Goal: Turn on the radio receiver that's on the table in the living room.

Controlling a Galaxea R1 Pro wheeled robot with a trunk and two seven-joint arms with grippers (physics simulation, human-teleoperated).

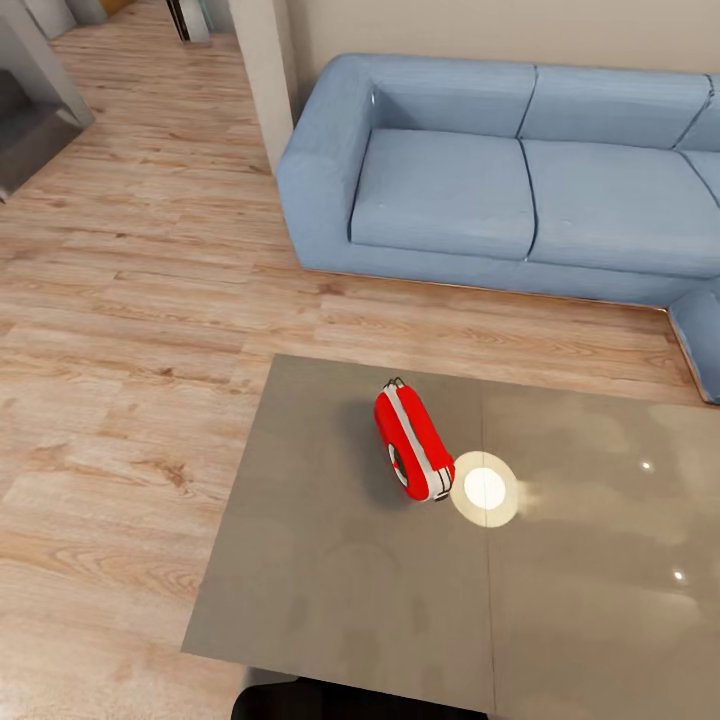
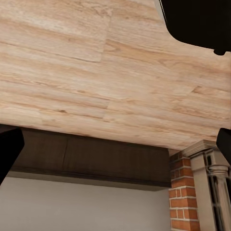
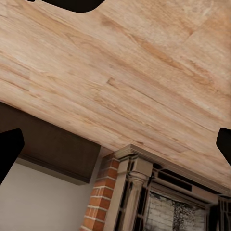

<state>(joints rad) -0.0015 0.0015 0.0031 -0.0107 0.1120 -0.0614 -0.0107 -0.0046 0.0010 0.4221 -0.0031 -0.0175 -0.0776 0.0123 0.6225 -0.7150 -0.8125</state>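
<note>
The red radio receiver (image 1: 412, 440) lies on its side on the grey-brown table (image 1: 330, 560), near the table's far edge, its white band up and its round dial facing the left side. In the left wrist view my left gripper (image 2: 115, 147) is open, its dark fingertips (image 2: 7, 151) far apart at the frame's edges over wood floor. The right wrist view has my right gripper (image 3: 115, 144) open too, one fingertip (image 3: 7, 151) at each edge. Nothing sits between either pair of fingers.
A blue sectional sofa (image 1: 520, 180) stands beyond the table, across a strip of plank floor (image 1: 130, 330). A white pillar (image 1: 262, 70) rises at its left end. A bright lamp reflection (image 1: 485, 488) glares beside the radio. Both wrist views catch a brick fireplace (image 3: 101, 202).
</note>
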